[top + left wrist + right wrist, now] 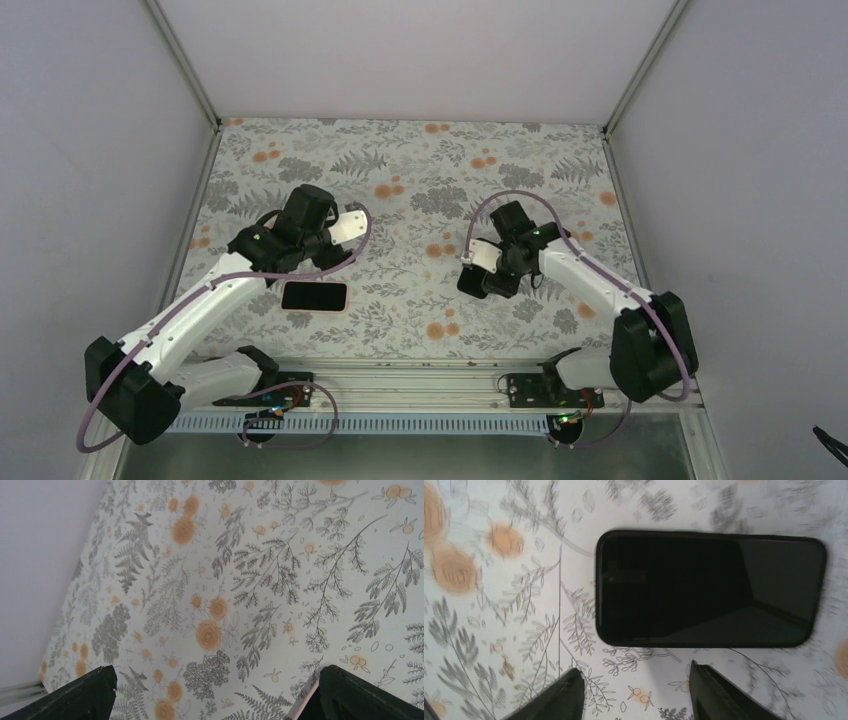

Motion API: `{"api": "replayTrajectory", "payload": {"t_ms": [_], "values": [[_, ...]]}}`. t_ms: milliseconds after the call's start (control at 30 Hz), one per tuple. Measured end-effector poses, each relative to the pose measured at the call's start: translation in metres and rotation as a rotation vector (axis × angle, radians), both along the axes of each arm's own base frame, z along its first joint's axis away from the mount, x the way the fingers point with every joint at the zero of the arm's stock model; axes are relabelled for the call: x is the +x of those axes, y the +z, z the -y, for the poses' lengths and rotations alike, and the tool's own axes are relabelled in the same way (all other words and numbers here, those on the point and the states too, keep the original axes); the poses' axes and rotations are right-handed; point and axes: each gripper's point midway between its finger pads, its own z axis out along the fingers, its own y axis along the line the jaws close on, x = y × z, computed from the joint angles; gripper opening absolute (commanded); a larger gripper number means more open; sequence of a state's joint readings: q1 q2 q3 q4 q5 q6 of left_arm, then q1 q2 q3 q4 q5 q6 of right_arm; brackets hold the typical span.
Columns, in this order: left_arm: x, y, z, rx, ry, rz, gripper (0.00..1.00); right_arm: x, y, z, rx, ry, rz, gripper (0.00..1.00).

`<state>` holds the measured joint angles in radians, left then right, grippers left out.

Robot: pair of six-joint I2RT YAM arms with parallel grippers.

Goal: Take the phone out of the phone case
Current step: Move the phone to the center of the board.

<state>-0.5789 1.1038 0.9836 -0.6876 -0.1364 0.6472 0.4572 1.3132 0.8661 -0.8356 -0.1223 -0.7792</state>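
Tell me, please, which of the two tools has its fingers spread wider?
The left tool: its fingers stand at the far edges of its wrist view, while the right tool has its fingers noticeably closer together.

Light bright, even | shadows soft | right wrist edges blurred | phone (709, 587) screen reflective

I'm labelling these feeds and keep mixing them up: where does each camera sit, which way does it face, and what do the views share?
Top: fixed above and behind the bases, looking down on the flowered cloth, the left arm, the right arm and a phone.
Left wrist: looking slantwise across the cloth to a wall; the left gripper, open, at the bottom.
Right wrist: looking down on a phone; the right gripper, open, at the bottom.
Shared: the cloth in all three.
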Motion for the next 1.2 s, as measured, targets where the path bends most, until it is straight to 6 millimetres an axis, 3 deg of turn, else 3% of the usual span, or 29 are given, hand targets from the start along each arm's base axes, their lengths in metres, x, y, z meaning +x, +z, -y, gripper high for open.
{"api": "replayTrajectory", "payload": {"t_ms": [100, 133, 300, 667, 900, 1100, 1167, 1200], "values": [[-0.003, -0.01, -0.003, 0.018, 0.002, -0.02, 1.0, -0.009, -0.022, 0.006, -0.049, -0.004, -0.079, 0.09], [-0.003, -0.01, -0.003, 0.02, 0.0, -0.021, 1.0, -0.013, -0.031, 0.009, -0.069, -0.01, -0.113, 0.04], [-0.002, -0.013, -0.002, 0.025, -0.004, -0.028, 1.0, -0.023, -0.058, 0.018, -0.132, -0.03, -0.199, 0.06], [-0.001, -0.019, 0.0, 0.035, -0.012, -0.046, 1.0, -0.012, -0.071, 0.006, -0.14, -0.02, -0.226, 0.05], [-0.001, -0.019, 0.0, 0.037, -0.016, -0.048, 1.0, 0.017, -0.066, -0.032, -0.076, 0.017, -0.222, 0.1], [-0.001, -0.019, 0.0, 0.035, -0.017, -0.049, 1.0, 0.052, -0.046, -0.075, 0.059, 0.051, -0.197, 0.13], [-0.001, -0.019, 0.0, 0.035, -0.017, -0.048, 1.0, 0.059, -0.039, -0.086, 0.099, 0.065, -0.196, 0.26], [-0.001, -0.019, 0.0, 0.035, -0.017, -0.048, 1.0, 0.059, -0.036, -0.089, 0.115, 0.078, -0.202, 0.5]]}}
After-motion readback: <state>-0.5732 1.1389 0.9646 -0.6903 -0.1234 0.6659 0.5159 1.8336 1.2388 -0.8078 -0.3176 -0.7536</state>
